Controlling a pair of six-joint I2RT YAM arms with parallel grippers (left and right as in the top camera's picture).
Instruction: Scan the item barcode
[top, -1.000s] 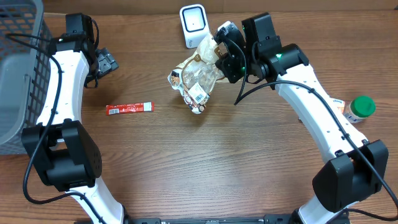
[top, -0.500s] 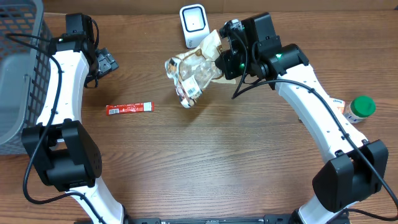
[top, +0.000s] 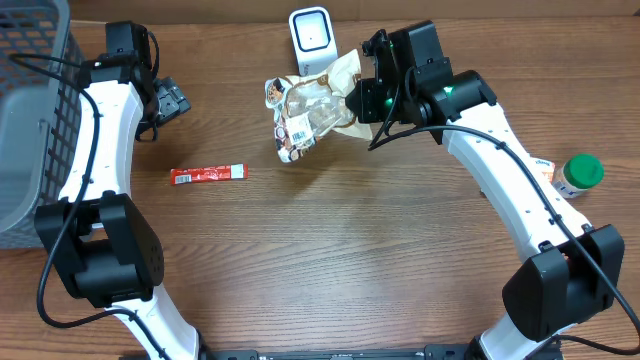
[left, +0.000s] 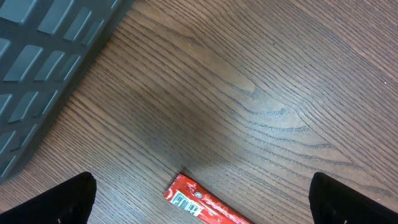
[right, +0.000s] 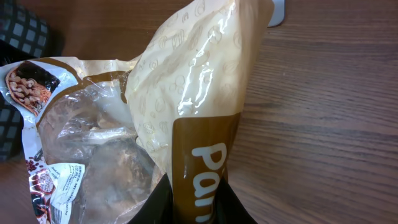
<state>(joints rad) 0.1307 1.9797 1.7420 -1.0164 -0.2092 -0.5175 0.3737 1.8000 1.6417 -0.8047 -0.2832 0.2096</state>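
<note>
Snack bag held over the bench, just in front of the scanner; long axis runs leftward from the grip. Right claw clamped on its tan end, arm extended forward. Left claw apart, near red sachet.

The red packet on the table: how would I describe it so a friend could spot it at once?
Start at the grey basket at the left edge of the table and look right, just past the white left arm. The red packet lies flat on the wood, alone. It is a long, thin, bright red strip, unlike the crumpled snack bag that the right gripper holds up.
</note>
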